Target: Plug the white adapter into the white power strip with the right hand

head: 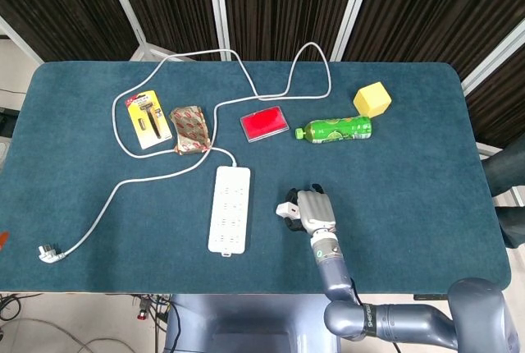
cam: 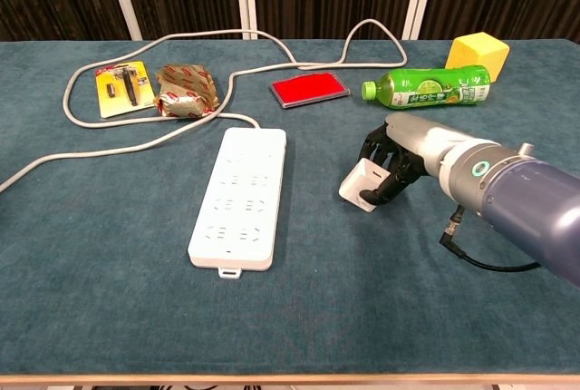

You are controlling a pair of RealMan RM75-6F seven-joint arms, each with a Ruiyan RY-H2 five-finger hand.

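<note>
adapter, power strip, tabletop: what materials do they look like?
White adapter: likely hard plastic, smooth white faces and crisp edges.
White power strip: looks like moulded plastic, semi-matte white, with recessed socket holes.
Table: apparently covered in teal fabric or felt, with a fuzzy, glare-free texture.

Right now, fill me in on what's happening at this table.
The robot's right hand is closing its fingers around the small white adapter, which sits tilted on the blue tabletop; whether it is gripped yet is unclear. The long white power strip lies flat to the adapter's left, apart from it, with nothing plugged in. The left hand is not in view. A green plastic bottle, a yellow block and a red flat case lie farther back.
</note>
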